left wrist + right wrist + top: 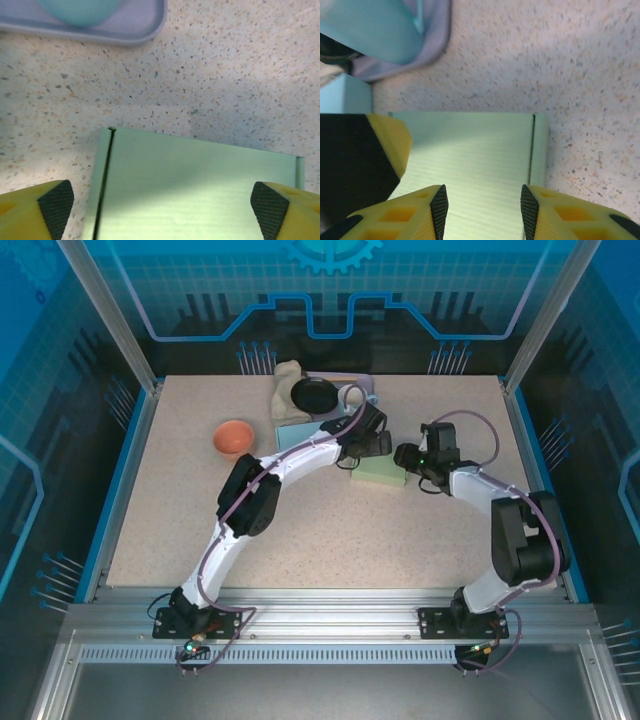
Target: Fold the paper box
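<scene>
Right then, the box (pixel 200 190) was found folded shut under both hands, left hand (pixel 162 206) spread wide, right hand (pixel 484 200) parted.

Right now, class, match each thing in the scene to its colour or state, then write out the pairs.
Things:
1. paper box
2. bowl
3. tray
4. left claw

Colour or state:
A. orange
B. wide open
C. pale green
D. lavender

Pairs: 1-C, 2-A, 3-D, 4-B.
</scene>
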{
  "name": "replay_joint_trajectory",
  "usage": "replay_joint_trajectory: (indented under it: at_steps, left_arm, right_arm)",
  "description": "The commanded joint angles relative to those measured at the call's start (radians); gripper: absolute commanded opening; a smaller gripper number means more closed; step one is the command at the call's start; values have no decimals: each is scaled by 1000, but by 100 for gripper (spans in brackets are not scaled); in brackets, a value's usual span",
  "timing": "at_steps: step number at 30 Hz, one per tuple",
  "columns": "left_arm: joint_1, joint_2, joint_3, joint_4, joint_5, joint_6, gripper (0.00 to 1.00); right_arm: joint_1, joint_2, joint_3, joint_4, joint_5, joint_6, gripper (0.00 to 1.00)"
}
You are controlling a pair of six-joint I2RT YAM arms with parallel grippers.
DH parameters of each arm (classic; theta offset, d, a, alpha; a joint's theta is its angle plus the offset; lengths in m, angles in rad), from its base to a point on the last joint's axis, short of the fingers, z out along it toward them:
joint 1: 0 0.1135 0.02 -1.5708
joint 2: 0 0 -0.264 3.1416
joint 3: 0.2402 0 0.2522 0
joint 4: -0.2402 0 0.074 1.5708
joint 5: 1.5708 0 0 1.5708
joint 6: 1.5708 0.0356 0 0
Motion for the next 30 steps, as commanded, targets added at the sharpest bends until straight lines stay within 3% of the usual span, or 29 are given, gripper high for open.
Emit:
replay_joint_trajectory:
  at_steps: [1,7,10,13,15,18,21,25,28,30]
  left_arm:
    - [28,-70,46,-78,-46,11,98]
    - [54,-126,-4,-109,-81,14,99]
    - [54,-249,-153,-26,-94,50,99]
    - [54,-445,-408,154,-124,125,99]
    - [55,-587,-586,271,-149,201,99]
    - [61,-772,-788,358,-202,305,99]
    - [77,-959,-1050,501,-306,383,99]
    - [177,-1151,-1316,624,-355,474,99]
    - [283,-1231,-1463,687,-399,501,99]
    - [362,-1270,-1547,747,-349,499,99]
  right_arm:
    - [-27,-62,59,-92,-2,-51,46]
    - [-53,-166,57,-181,31,-109,48]
    - [-64,-250,10,-155,54,-173,50]
    - [-67,-331,-85,-76,140,-242,66]
    - [-66,-366,-164,21,224,-286,84]
    - [-68,-357,-260,157,303,-361,94]
    - [-71,-274,-318,306,360,-398,97]
    - [-72,-138,-327,427,367,-442,98]
    - [-73,-126,-319,448,318,-478,98]
    - [-72,-106,-435,684,276,-506,98]
